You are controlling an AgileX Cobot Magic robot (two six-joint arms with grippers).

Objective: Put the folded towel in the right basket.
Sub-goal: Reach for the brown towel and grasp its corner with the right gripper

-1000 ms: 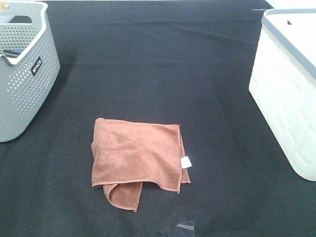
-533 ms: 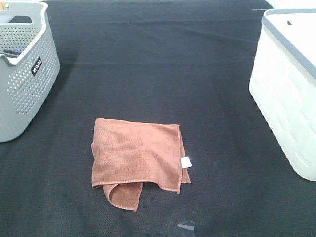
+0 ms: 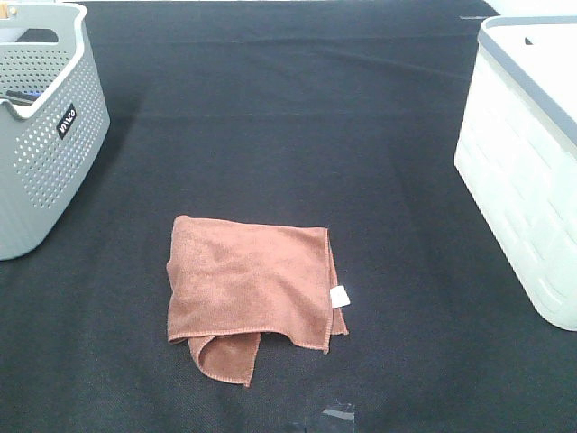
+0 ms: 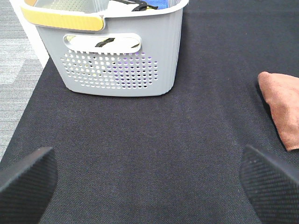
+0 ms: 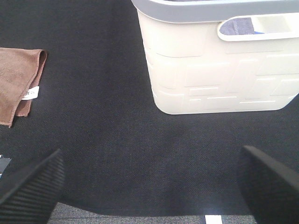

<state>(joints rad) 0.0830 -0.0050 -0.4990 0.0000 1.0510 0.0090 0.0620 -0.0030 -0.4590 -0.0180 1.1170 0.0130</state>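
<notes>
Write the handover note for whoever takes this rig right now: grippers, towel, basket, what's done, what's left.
Left gripper: open, empty, over the black mat, facing the grey perforated basket.
Right gripper: open, empty, facing the right basket.
Folded towel: flat on the mat between the two baskets, touching neither.
Done: nothing; the towel is not grasped.
Left: grasp the towel, carry it to the right basket, release it inside.

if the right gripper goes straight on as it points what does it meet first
Likely the black mat ahead of the right gripper, which seems tilted down; on a flatter line, the white basket. Depth unclear.
</notes>
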